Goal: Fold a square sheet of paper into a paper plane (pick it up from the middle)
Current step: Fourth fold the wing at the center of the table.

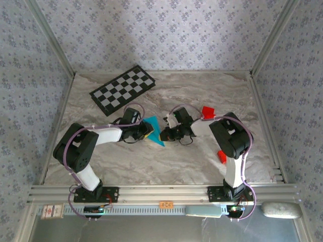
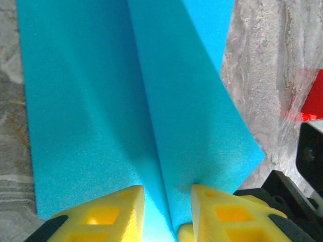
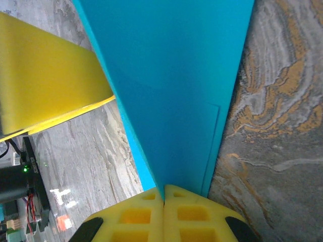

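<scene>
The right fingers (image 3: pixel 141 214) are pressed together, pinching the near end of the folded cyan paper (image 3: pixel 171 75), which widens away from their tips over the marbled worktop (image 3: pixel 275 126). The left fingers (image 2: pixel 123 212) stand parted, one on each side of the paper's raised centre crease, which runs straight ahead from the gap between them. From above, the two pairs of fingers face each other with the paper between them. A red block (image 2: pixel 312 98) lies ahead and to the right of the left fingers.
</scene>
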Robot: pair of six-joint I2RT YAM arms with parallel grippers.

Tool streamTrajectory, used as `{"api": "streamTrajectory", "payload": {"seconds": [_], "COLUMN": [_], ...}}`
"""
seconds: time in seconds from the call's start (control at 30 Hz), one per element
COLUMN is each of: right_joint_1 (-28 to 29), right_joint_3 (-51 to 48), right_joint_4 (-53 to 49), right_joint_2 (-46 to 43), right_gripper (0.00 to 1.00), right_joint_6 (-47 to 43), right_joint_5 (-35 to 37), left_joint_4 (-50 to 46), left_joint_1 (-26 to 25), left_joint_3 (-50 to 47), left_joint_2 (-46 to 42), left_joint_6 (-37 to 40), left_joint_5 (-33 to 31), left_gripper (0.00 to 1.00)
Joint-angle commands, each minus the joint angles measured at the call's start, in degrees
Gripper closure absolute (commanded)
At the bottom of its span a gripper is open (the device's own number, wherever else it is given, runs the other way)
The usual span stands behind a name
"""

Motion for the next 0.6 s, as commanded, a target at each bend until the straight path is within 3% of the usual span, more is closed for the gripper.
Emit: {"api": "streamTrajectory", "payload": {"seconds": [0.0,0.3,0.57], "right_joint_1": [-0.32,-0.46,-0.33], "right_joint_3": [-0.95,-0.85,-0.69], "right_joint_4": [0.10,-0.69,-2.25], "right_joint_2": [1.56,1.71,1.69], "right_gripper": [0.93,0.89,0.83], "right_joint_6": [0.43,-0.16,-1.15], "right_joint_5": [-0.13,0.69,2.56], "left_joint_4": [0.84,-1.27,-9.16], "left_joint_1": [-0.48,-0.89,-2.02], "left_joint_3": [0.47,1.03,4.12], "left_joint_2": [-0.23,1.26,3.11], "left_joint_6": [1.79,1.83,2.54], "left_joint_5": [1.27,1.15,-0.27], "left_gripper": [0.69,0.63,0.56]}}
